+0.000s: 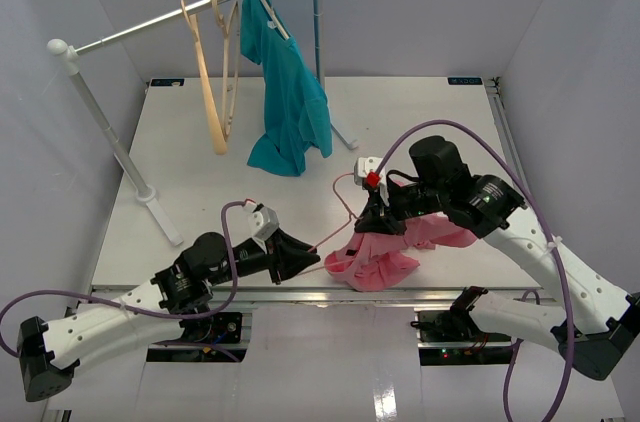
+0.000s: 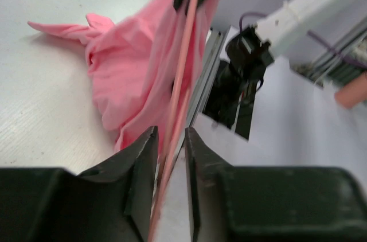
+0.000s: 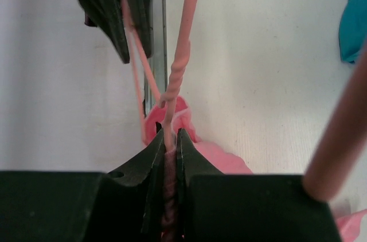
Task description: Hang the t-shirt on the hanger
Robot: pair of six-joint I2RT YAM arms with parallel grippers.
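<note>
The left gripper (image 1: 303, 257) is holding its black jaws slightly apart around one rod of the thin pink wire hanger (image 2: 183, 58), with a sliver of gap showing beside the rod. The soft salmon-pink t-shirt (image 1: 385, 260) is partly on the hanger, draped up from the white table (image 1: 200, 172) near its front edge. The right gripper (image 3: 170, 139) is hovering over the shirt, pinching the hanger's neck tight just under the twist.

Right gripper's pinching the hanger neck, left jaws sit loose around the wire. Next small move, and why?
Probably draw the left gripper back off the hanger: its jaws stand apart around the wire, while the right gripper is shut on the twisted neck and holds it. That frees the left for the t-shirt partly on the hanger.
</note>
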